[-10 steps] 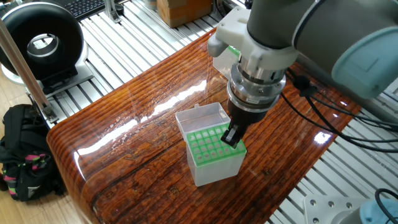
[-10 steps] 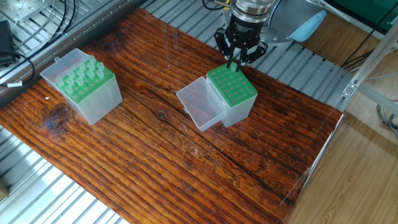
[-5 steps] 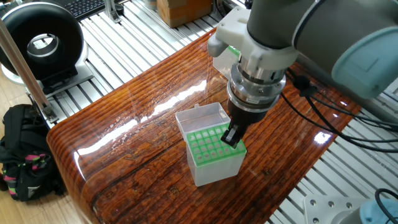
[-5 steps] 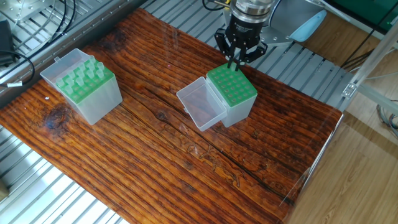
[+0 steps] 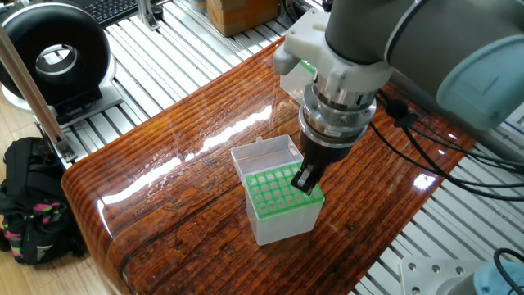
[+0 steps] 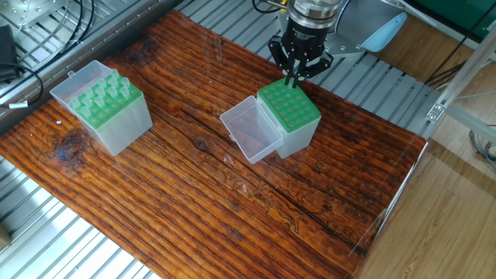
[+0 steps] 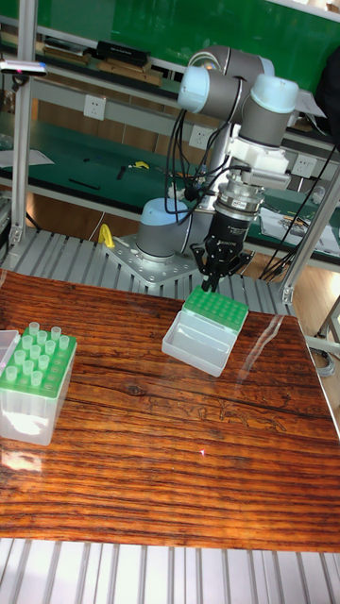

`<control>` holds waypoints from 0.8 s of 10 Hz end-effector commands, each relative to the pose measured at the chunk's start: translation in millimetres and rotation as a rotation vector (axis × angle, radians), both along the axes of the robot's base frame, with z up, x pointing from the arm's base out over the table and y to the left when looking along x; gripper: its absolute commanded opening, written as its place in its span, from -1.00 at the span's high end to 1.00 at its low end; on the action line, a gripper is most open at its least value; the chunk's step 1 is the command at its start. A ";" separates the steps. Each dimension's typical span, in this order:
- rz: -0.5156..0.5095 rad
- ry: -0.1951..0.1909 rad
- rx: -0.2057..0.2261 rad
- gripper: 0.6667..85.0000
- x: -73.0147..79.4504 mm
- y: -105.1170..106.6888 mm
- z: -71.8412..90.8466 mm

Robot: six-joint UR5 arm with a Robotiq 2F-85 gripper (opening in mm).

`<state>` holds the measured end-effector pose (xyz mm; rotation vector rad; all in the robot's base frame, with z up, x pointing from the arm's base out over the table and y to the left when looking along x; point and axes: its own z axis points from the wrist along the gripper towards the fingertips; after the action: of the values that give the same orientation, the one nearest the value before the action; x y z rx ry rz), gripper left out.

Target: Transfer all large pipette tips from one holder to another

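Hovering the gripper (image 6: 294, 77) over the far corner of the green-topped holder (image 6: 290, 114) in the middle of the worktop (image 6: 232, 194), I am closing the jaws to grip a tip there. The jaws look drawn close together, pointing straight down at the corner holes, but whether they pinch a tip I cannot tell; nothing translucent shows between them in any view. This holder's other holes look empty, and its clear lid (image 6: 249, 129) lies swung open on the side away from the arm.

The large pipette tips (image 6: 102, 94) I can see stand in the second holder (image 6: 105, 108), well apart from the central one, near the worktop's opposite end, with whitish collars poking above its green plate.

To do this step well, I judge the jaws must stay vertical and centred on a single hole, so that any tip slides out without catching the green plate. I would descend slowly, close the jaws only once they flank the collar, then lift straight up to avoid tipping the light holder or nudging the lid.
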<state>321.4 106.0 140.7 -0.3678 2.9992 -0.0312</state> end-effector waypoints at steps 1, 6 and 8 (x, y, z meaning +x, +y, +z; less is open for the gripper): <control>-0.010 0.003 0.017 0.75 -1.7 3.8 5.0; -0.016 -0.004 0.027 0.77 -2.5 6.5 13.4; -0.016 -0.005 0.027 0.79 -2.3 7.1 18.3</control>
<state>319.0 109.4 152.6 -0.3458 2.9980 -0.0123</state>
